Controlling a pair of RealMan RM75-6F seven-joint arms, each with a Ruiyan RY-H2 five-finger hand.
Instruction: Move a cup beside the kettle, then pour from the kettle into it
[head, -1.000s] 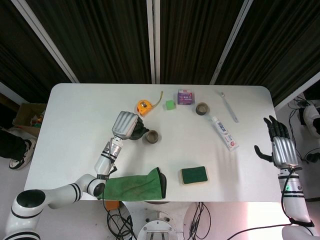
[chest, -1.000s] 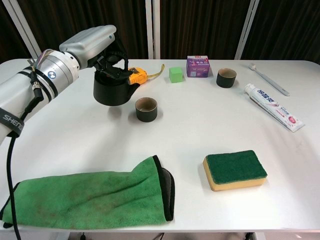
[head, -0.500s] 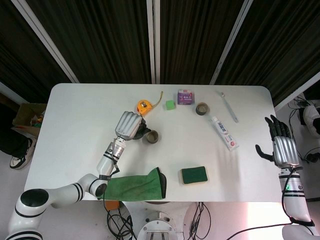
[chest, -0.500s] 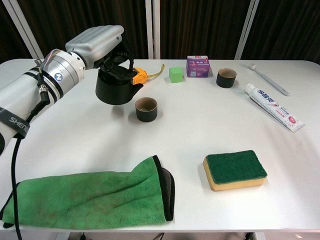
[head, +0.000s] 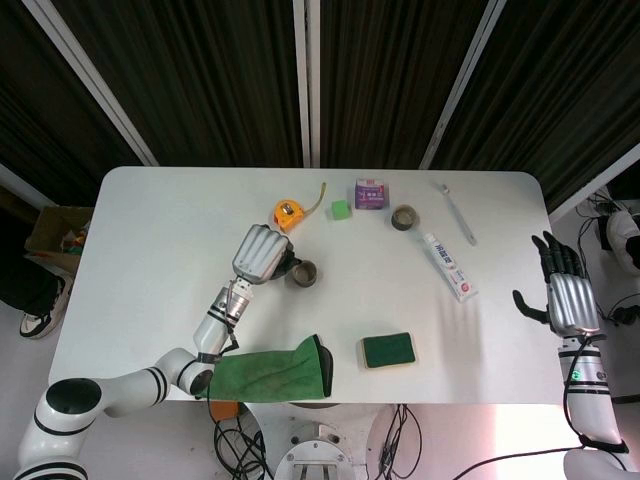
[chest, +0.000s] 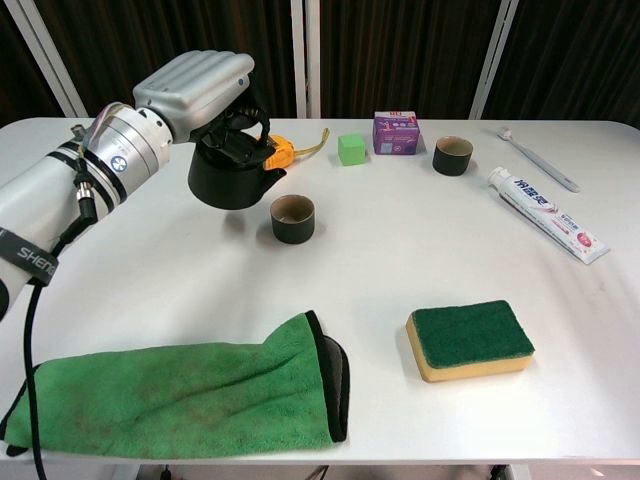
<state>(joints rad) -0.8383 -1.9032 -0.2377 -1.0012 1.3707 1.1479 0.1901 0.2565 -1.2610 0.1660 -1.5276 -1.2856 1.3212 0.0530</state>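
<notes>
My left hand (chest: 196, 88) (head: 258, 252) grips the black kettle (chest: 228, 174) from above and holds it off the table, its spout toward the dark cup (chest: 292, 218) (head: 304, 273) just to its right. In the head view the hand hides most of the kettle. A second dark cup (chest: 452, 155) (head: 404, 216) stands at the back, right of the purple box. My right hand (head: 562, 293) hangs open off the table's right edge, holding nothing; the chest view does not show it.
An orange tape measure (chest: 276, 150), a green cube (chest: 350, 149) and a purple box (chest: 395, 131) line the back. A toothpaste tube (chest: 546, 214) and a toothbrush (chest: 535, 157) lie right. A green cloth (chest: 180, 386) and a sponge (chest: 468, 339) lie along the front edge.
My left hand has kept the kettle in place, close to the near cup. The right hand has stayed where it was.
</notes>
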